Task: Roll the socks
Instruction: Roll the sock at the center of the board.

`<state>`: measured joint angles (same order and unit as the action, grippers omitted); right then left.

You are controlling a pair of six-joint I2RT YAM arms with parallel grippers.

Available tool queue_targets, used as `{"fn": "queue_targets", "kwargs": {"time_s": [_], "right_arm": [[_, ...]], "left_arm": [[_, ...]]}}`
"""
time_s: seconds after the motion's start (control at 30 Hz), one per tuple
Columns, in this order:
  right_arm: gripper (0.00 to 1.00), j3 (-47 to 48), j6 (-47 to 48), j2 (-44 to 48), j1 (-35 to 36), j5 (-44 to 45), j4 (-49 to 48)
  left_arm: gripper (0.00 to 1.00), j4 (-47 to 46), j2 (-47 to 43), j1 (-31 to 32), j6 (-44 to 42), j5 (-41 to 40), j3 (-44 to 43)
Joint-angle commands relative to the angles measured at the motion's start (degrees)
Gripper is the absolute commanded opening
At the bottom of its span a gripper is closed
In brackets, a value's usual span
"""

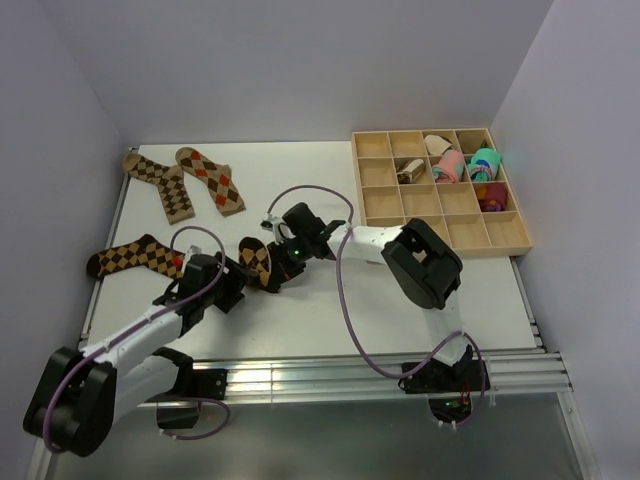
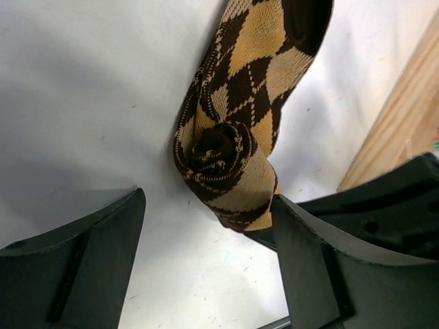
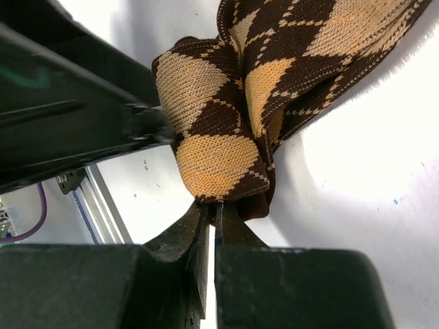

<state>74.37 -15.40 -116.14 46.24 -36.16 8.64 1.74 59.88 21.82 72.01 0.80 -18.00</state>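
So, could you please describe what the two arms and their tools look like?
Both the left arm and right arm have white links and bulky black joints, each trailed by a looping purple cable. The left tool and right tool are black, with two broad flat fingers.

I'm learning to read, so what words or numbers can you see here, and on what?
No text can be read anywhere.
The half-rolled brown-and-tan argyle knit sock, the light wooden compartment tray and the white tabletop show no writing.
Anything on the small dark part at the right arm's base is too small to read.
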Motion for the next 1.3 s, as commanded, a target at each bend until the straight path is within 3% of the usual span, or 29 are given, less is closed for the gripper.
{"fn": "queue_targets", "kwargs": {"time_s": [0.0,0.1,0.23,0.53,0.7,0.87,1.07,1.27], "right_arm": [[0.00,2.80,0.46,-1.64,0.25,-1.10,2.25],[0.00,3.59,0.63,-2.16,0.43,-1.45,2.69],[0.00,4.64,1.33,-2.34,0.87,-1.37,3.57],[0.00,4.29,3.27,-1.99,1.31,-0.40,4.19],[0.00,4.29,4.50,-2.16,1.66,0.13,4.45],[0.00,4.64,5.64,-2.08,1.84,-0.75,4.71],[0.00,5.35,7.57,-1.46,2.01,-1.45,6.55],[0.00,5.96,8.80,-1.11,2.01,-2.59,8.14]], "left_arm": [[0.80,-5.25,-6.86,-0.03,3.66,-3.26,3.75],[0.85,-6.83,-9.51,0.06,4.28,-3.35,5.60],[0.86,-6.57,-5.32,0.06,4.02,-2.91,5.17],[0.77,1.68,-1.69,-2.22,-2.04,-8.79,-3.96],[0.65,0.99,2.69,-7.66,-9.16,-8.36,-8.80],[0.56,-1.20,16.04,-8.38,-14.34,-5.38,-16.53],[0.35,-5.77,27.30,-8.29,-17.42,-1.33,-20.76],[0.33,-9.30,32.49,-6.19,-19.44,1.57,-22.51]]}}
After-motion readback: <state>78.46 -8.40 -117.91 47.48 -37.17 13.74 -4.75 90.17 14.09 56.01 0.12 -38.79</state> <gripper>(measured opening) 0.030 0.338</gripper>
